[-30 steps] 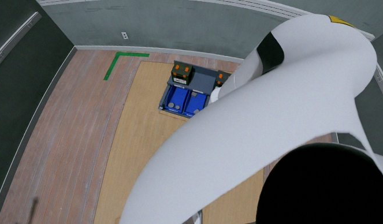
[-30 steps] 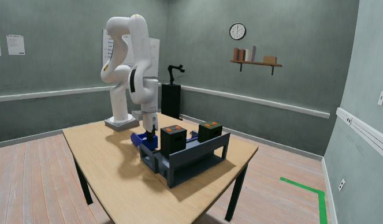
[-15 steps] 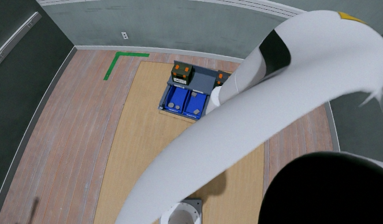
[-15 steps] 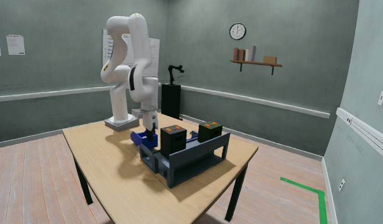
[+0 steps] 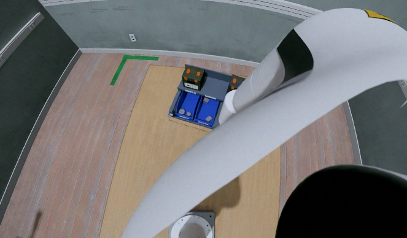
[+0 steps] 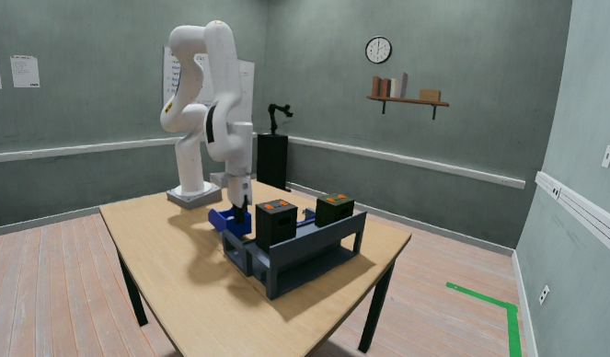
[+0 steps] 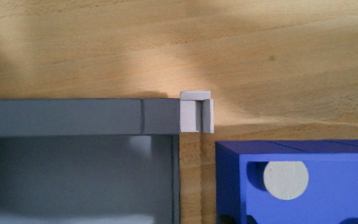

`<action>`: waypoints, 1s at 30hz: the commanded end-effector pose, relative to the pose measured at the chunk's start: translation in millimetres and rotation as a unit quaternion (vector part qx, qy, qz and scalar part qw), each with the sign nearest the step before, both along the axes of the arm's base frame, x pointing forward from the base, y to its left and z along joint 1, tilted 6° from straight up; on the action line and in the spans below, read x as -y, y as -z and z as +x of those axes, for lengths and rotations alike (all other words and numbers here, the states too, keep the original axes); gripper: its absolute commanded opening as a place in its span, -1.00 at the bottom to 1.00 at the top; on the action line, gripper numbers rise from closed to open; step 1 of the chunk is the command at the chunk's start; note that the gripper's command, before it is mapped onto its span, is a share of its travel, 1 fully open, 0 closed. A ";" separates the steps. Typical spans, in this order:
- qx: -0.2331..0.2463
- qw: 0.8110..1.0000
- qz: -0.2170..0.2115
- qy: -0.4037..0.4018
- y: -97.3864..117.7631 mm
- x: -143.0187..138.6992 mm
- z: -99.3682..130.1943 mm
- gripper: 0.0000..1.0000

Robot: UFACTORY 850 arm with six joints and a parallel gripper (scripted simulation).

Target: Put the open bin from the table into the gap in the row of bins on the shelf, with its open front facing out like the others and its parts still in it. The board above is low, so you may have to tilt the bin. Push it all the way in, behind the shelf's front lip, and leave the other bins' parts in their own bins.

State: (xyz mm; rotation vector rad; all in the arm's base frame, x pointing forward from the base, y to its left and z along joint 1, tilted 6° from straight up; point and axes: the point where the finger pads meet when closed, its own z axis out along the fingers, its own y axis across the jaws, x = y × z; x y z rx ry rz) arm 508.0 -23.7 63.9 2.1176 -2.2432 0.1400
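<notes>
The open blue bin [image 6: 224, 222] [image 7: 325, 155] is beside the near end of the grey shelf [image 6: 310, 239] [image 7: 60, 116] [image 5: 214, 84], at table level. A round grey part [image 7: 285, 180] lies in it. My gripper [image 6: 239, 214] reaches down into the bin from above, and its dark fingers are shut on the bin's wall. In the overhead view my arm hides the bin and the gripper. Two blue bins [image 5: 188, 105] [image 5: 207, 111] with grey parts sit in the shelf's row. The part of the row to their right is hidden by my arm.
Two dark boxes with orange tops [image 6: 276, 223] [image 6: 334, 208] [image 5: 193, 78] stand on the shelf's top board. A light grey block sits at the shelf's corner. The arm's base [image 6: 193, 193] is at the table's [image 6: 172, 276] far end.
</notes>
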 end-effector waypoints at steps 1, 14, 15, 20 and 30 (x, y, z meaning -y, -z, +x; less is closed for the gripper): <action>0.001 1.000 0.000 0.000 -1.0 0.3 7.6 -1.00; 0.001 1.000 0.000 0.000 -1.1 0.5 11.4 -1.00; 0.001 1.000 0.000 0.000 -1.1 0.7 13.4 -1.00; 0.001 1.000 0.000 0.000 -1.3 0.9 17.4 -1.00; 0.001 1.000 0.000 0.000 -1.3 1.0 19.2 -1.00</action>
